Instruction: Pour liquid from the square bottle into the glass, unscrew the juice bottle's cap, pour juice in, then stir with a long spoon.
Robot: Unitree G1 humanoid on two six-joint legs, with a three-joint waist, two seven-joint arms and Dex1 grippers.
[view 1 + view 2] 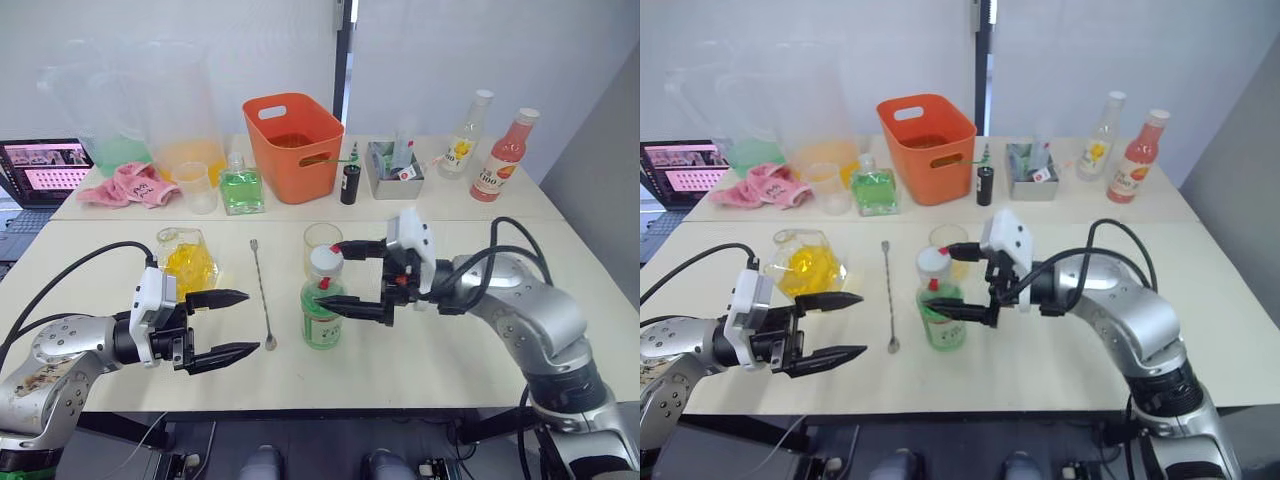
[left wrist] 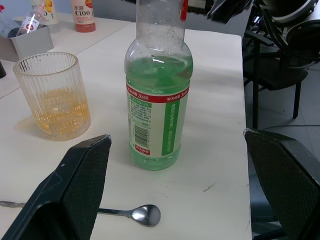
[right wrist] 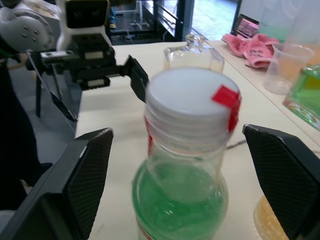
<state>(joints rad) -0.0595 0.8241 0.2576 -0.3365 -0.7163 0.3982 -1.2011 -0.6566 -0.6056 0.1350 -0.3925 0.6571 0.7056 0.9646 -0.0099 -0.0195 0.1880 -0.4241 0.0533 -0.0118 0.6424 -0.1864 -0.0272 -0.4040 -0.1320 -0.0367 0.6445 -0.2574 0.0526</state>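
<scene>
So the right gripper [image 1: 360, 279] is wide open, one finger on each side of the juice bottle [image 1: 322, 305], up around the neck and white cap [image 3: 192, 100]. In the right wrist view there's clear air between both fingers and the cap, so it's straddling the bottle without touching it. The bottle stands upright on the table [image 1: 450, 350], green liquid filling the lower part, cap on with a bit of red tape at its edge.

Just behind the bottle, on the far side of the right gripper's upper finger, is the ribbed glass [image 2: 52, 97] with a shallow layer of amber liquid in the bottom. Glass and bottle are close but apart.

The left gripper [image 1: 232, 325] is open too, fingers spread and holding nothing, hovering low over the table and pointing toward the bottle. The long spoon [image 1: 263, 295] lies flat on the table just beyond its fingertips, between them and the bottle, with the bowl end nearest the gripper. The square bottle [image 1: 187, 260] with yellow liquid stands just behind the left gripper's upper finger, no contact.

Further back, well away from both grippers: an orange bin [image 1: 293, 145], a square green bottle [image 1: 241, 187], a pink cloth [image 1: 130, 185], a plastic cup [image 1: 196, 186], a small grey tray [image 1: 395, 170] and two tall drink bottles [image 1: 485, 150].
</scene>
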